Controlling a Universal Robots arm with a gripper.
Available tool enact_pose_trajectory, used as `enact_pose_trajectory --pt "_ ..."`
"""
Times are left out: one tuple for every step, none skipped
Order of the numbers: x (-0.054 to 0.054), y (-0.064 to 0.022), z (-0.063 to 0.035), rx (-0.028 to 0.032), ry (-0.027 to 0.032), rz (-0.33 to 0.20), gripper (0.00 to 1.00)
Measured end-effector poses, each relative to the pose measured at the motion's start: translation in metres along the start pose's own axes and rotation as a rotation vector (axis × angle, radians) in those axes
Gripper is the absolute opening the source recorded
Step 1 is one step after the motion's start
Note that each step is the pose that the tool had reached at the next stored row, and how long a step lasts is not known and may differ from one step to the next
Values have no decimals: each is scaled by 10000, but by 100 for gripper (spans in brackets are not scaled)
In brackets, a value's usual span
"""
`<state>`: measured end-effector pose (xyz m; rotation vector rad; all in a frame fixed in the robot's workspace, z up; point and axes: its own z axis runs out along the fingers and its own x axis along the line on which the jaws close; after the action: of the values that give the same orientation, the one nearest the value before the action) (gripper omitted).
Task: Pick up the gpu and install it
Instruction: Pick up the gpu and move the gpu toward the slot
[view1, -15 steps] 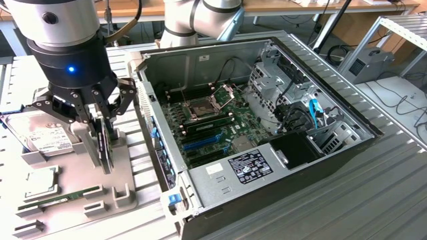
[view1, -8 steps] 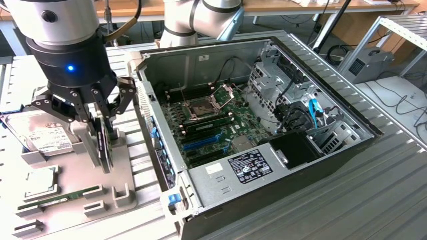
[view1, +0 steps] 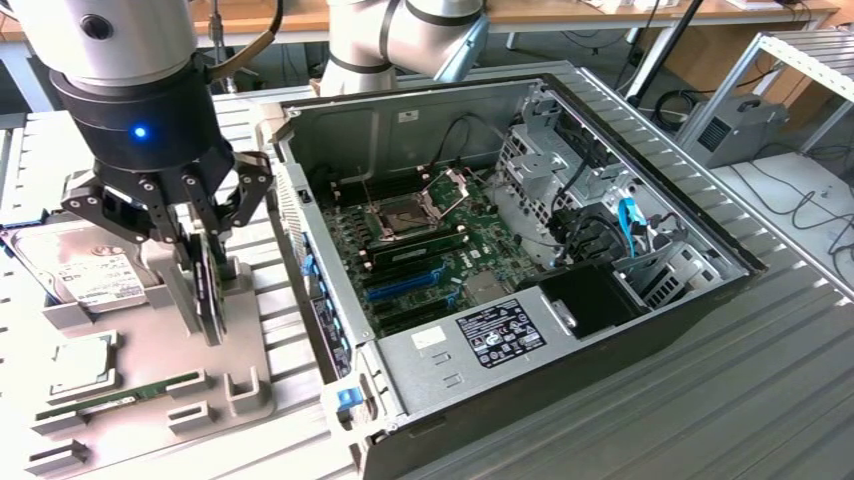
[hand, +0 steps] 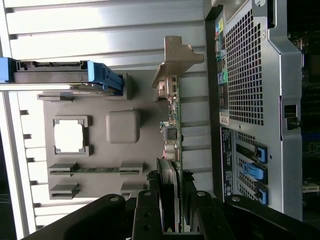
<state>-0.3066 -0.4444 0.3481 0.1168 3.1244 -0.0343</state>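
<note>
status: early. pick done, install not done.

open black-and-silver metal pc case (view1: 574, 390) lies on its side in the middle of the exterior view. inside it is a green motherboard (view1: 454, 240). the blue expansion slots (view1: 400, 286) at the board's 7 o'clock corner are all bare, no card seated.

grey moulded plastic fixture tray (view1: 160, 345) sits at 9 o'clock of the case, just beside it.

black multi-finger gripper (view1: 200, 245) with a blue led hangs over the tray's 1 o'clock part, fingers down either side of the card. the wrist view has the gripper (hand: 172, 215) straddling it too. jaws are drawn in narrow against both faces, which reads as a grip on the card.

tray contents:
- silver hard drive with white label (view1: 83, 270) at 10 o'clock
- the gpu (view1: 210, 300), a flat green circuit board with black fan shroud, held on edge in the gripper above the tray at 1 o'clock. it looks already lifted.
- wrist view shows the gpu (hand: 173, 125) edge-on, with its silver metal end bracket (hand: 177, 55) at the end away from the fingers
- square silver cpu (view1: 83, 362) in its pocket at 8 o'clock
- narrow green ram stick (view1: 114, 397) lying flat at 7 o'clock

left to do, by my read: the whole move into the case.
</note>
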Motion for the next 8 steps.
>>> enact_pose_trajectory --pt "0 0 -5 1 1 0 29" --pt "0 0 -9 1 0 1 29" --pt "0 0 -13 0 0 0 29" --pt "0 0 -15 -2 -1 0 29" --pt "-1 0 -16 -11 -1 0 29" --pt "-1 -1 -18 -55 5 -1 29" --pt "0 0 -17 -331 25 6 29" --pt "0 0 -18 -439 33 8 29"
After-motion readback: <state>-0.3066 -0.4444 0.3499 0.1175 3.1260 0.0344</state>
